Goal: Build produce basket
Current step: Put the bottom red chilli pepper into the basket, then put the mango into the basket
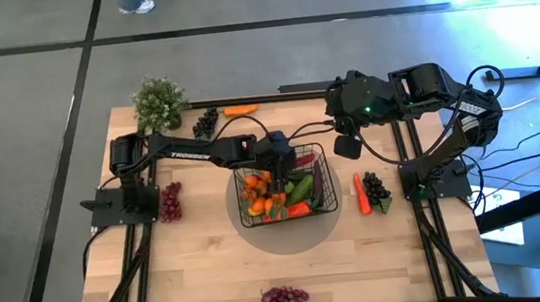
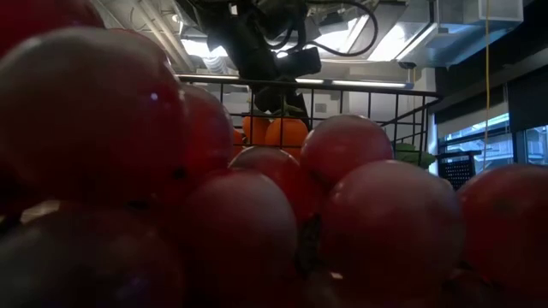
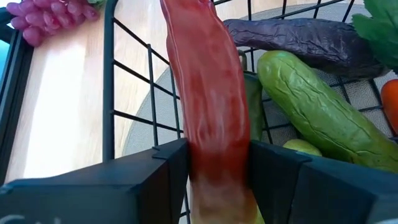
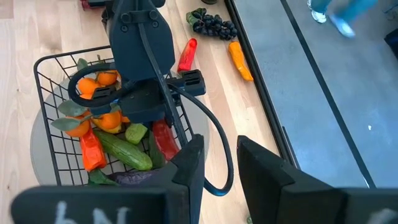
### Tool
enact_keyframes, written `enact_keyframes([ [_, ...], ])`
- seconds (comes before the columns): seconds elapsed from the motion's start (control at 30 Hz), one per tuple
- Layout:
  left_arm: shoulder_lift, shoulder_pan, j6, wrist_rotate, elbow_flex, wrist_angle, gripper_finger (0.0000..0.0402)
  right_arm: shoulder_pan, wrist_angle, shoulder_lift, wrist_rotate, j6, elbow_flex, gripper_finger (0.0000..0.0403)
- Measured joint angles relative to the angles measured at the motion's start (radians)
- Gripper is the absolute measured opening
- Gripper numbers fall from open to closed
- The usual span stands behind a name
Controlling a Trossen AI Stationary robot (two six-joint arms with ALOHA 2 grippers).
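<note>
The black wire basket (image 1: pixel 328 201) stands mid-table on a grey round mat and holds oranges (image 1: pixel 259 187), a cucumber (image 3: pixel 317 112) and an eggplant (image 3: pixel 298 37). My left gripper (image 3: pixel 217 171) reaches in over the basket from the table's left and is shut on a long red pepper (image 3: pixel 208 93). My right gripper (image 4: pixel 221 162) hangs high over the far right of the table, open, with nothing between its fingers. In the low view, red grapes (image 2: pixel 257 197) fill the foreground, with the basket (image 2: pixel 342 111) behind them. My left gripper pinches the red pepper between its two fingers (image 3: pixel 168 168), near the pepper's close end (image 3: pixel 214 149). The fingers slant down from the table's left. The pepper sticks out ahead of them along their line, beside the basket's wire wall (image 3: pixel 149 74). Whether its far end rests on anything I cannot tell.
Loose produce lies around the basket: purple grapes (image 1: pixel 170 202) at the left, red grapes (image 1: pixel 283 296) at the near edge, dark grapes (image 1: pixel 206 124) and an orange piece (image 1: pixel 240 110) at the far edge, a carrot (image 1: pixel 362 194) and dark grapes (image 1: pixel 376 188) at the right. A potted plant (image 1: pixel 158 102) stands far left.
</note>
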Motion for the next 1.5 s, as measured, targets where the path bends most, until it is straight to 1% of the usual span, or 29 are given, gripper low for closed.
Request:
enact_keyframes([
  [0.33,0.0,-0.002,0.002,0.0,0.0,0.001,0.0129,0.0,0.0,0.0,0.0,-0.002,0.0,0.0093],
  [0.53,0.0,-0.002,-0.092,0.019,0.0,0.004,0.0129,0.0,0.0,0.0,0.0,-0.002,0.0,0.0093],
  [0.77,0.0,-0.002,-0.149,0.024,0.0,0.021,0.0129,0.0,0.0,0.0,0.0,-0.002,0.0,0.0093],
  [0.83,0.0,-0.002,-0.165,0.024,0.0,0.021,0.0134,0.0,0.0,0.0,0.0,-0.002,0.0,0.0093],
  [0.93,0.0,-0.002,-0.177,0.024,0.0,0.021,0.0155,0.0,0.0,0.0,0.0,-0.002,0.0,0.0093],
  [1.03,0.0,-0.002,-0.168,0.023,0.0,0.021,0.0183,0.0,0.0,0.0,0.0,-0.002,0.0,0.0093],
  [1.13,0.0,-0.002,-0.098,0.016,0.0,0.022,0.0202,0.0,0.0,0.0,0.0,-0.002,0.0,0.0093],
  [1.2,0.0,-0.002,-0.004,0.008,0.0,0.034,0.0206,0.0,0.0,0.0,0.0,-0.002,0.0,0.0093],
  [1.27,-0.011,-0.009,0.038,-0.002,0.0,0.034,0.0207,0.0,0.0,0.0,0.0,-0.002,0.0,0.0093],
  [1.4,-0.067,-0.036,0.016,-0.064,0.0,0.031,0.0207,0.0,0.001,0.0,0.0,-0.002,0.0,0.0093],
  [1.5,-0.117,-0.06,0.009,-0.082,0.0,0.009,0.0208,0.0,0.002,0.0,0.0,-0.002,0.0,0.0093],
])
